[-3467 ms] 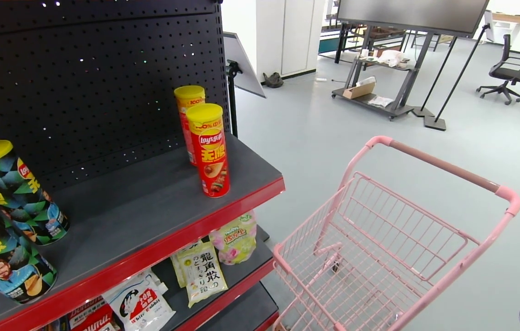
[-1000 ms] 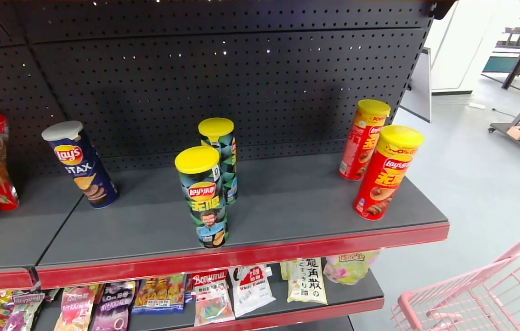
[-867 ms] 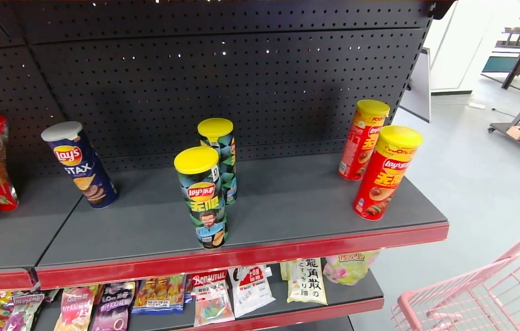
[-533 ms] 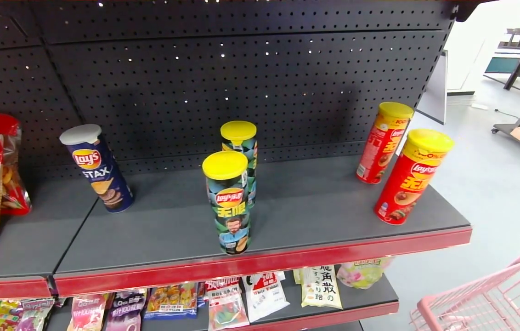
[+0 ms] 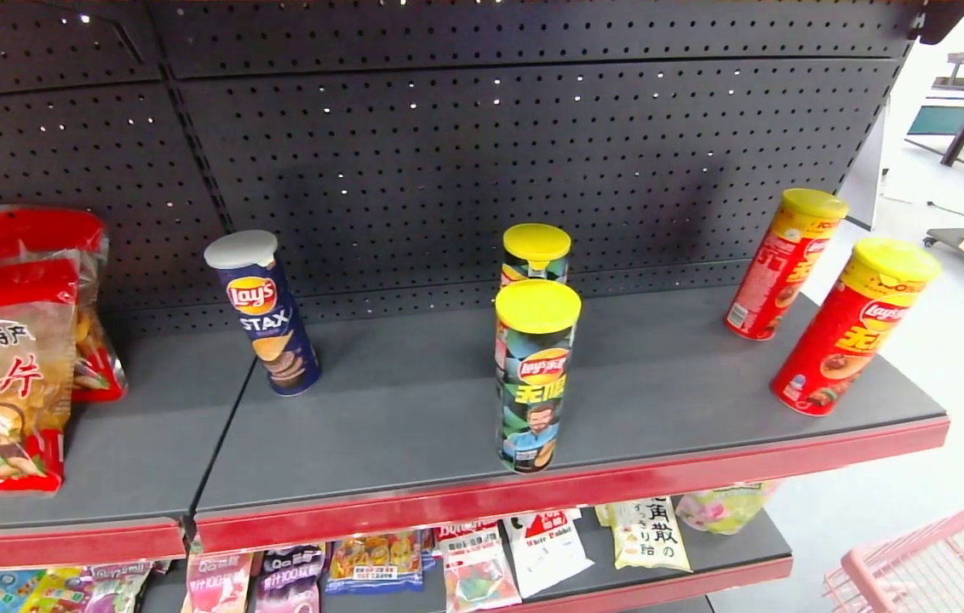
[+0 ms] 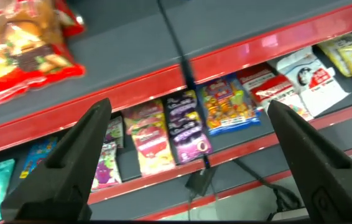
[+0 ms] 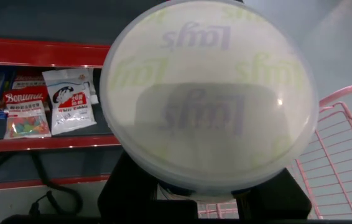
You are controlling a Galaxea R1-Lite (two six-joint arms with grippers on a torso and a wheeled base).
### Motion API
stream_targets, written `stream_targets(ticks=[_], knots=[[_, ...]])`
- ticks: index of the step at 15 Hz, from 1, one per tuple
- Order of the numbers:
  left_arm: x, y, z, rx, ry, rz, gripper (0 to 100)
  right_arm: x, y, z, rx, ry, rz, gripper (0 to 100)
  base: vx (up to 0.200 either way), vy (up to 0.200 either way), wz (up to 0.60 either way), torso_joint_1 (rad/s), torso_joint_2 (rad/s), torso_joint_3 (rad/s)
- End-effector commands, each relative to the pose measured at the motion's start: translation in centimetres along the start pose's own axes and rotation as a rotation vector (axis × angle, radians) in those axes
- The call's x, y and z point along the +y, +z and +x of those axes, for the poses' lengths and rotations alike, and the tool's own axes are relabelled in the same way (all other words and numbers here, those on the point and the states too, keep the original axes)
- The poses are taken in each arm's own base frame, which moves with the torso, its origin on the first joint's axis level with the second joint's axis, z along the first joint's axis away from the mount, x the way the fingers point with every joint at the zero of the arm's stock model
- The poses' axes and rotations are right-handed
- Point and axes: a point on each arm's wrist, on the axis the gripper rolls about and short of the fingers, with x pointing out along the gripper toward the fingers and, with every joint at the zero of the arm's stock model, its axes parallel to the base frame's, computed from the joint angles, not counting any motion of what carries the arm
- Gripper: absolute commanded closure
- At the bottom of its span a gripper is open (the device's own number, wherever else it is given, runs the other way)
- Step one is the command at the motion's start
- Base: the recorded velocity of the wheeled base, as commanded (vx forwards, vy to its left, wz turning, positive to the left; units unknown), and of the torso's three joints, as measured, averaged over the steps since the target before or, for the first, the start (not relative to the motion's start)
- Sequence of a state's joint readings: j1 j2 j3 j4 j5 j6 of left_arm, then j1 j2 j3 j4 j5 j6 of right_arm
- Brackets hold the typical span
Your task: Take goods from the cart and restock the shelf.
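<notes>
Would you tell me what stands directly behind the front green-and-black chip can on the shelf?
A second can with the same yellow lid stands behind the front can. Its lid and upper body show; the rest is covered by the front can.

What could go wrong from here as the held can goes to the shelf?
The lidded can hides much of what lies ahead from the right wrist's camera, so placement may be misjudged. The green can stands close to the shelf's red edge; a brush might topple it off. The red can near the right front corner seems equally exposed.
</notes>
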State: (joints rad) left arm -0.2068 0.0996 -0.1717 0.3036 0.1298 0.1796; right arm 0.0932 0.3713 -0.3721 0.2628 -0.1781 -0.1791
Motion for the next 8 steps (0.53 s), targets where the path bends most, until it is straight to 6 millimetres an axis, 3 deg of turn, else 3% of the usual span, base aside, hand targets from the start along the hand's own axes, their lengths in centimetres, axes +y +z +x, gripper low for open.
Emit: stream_targets(ticks=[1,8], knots=[[0.0,0.01,0.01,0.002,0.0,0.0,0,0.03,-0.28,-0.13,-0.007,-0.001,-0.001,100,0.0,0.2,0.0,-0.002,0.01,0.012],[0.0,0.01,0.01,0.002,0.0,0.0,0,0.07,-0.51,-0.15,-0.007,-0.001,-0.002,100,0.0,0.2,0.0,0.002,0.0,0.001]])
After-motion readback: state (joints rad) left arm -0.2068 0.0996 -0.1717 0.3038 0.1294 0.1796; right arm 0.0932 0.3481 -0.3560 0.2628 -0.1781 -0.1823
